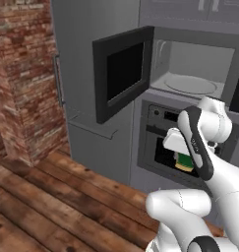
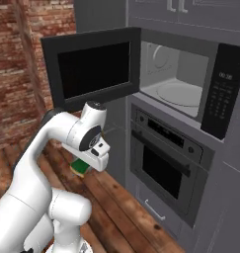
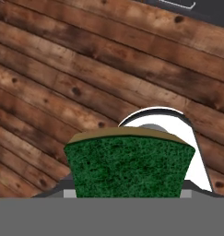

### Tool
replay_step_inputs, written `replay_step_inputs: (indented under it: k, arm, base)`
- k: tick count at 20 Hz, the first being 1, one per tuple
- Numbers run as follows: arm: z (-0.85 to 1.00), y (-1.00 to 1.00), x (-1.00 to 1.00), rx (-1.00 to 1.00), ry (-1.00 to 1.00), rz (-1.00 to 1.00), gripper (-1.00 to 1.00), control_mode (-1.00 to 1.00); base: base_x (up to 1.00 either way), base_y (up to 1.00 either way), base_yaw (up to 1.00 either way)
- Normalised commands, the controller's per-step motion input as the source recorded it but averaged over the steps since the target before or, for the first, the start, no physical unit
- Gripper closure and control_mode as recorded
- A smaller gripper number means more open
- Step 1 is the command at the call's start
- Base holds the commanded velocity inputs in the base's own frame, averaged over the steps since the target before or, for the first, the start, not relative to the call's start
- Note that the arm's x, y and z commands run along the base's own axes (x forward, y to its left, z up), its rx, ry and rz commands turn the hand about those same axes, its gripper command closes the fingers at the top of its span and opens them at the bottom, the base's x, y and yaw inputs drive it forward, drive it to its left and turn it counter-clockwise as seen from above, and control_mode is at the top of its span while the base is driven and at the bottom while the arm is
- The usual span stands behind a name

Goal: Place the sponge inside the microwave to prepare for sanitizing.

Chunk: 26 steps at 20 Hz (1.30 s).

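Gripper [image 2: 82,167] was clamped on the sponge [image 3: 130,167], jaws closed against its sides (fingertips themselves hidden behind it in the hand view). Sponge hung in the air above the wooden floor [image 3: 62,83], dark green face toward the hand camera, yellowish layer along its top edge. In the base views it sat below the microwave [image 2: 190,74], out in front of the oven [image 2: 166,168]. Microwave door [image 1: 123,71] stood swung open, turntable [image 1: 190,84] visible in the pale interior.
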Motion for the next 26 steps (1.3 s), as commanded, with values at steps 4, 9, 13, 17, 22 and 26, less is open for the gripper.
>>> replay_step_inputs:
  k: [4,9,13,17,22,26]
  arm:
    - [0.00,0.00,0.00,0.00,0.00,0.00,1.00,1.00]
    - [0.00,0.00,0.00,0.00,0.00,0.00,1.00,1.00]
    - [0.00,0.00,0.00,0.00,0.00,0.00,1.00,1.00]
    - [0.00,0.00,0.00,0.00,0.00,0.00,1.00,1.00]
    - [0.00,0.00,0.00,0.00,0.00,0.00,1.00,1.00]
    - [0.00,0.00,0.00,0.00,0.00,0.00,1.00,1.00]
  base:
    - [0.60,-0.02,-0.26]
    - [0.55,-0.07,-0.10]
    - [0.56,-0.01,-0.28]
    - [0.50,0.00,-0.43]
    - [0.54,0.03,-0.36]
    - [0.47,0.28,-0.07]
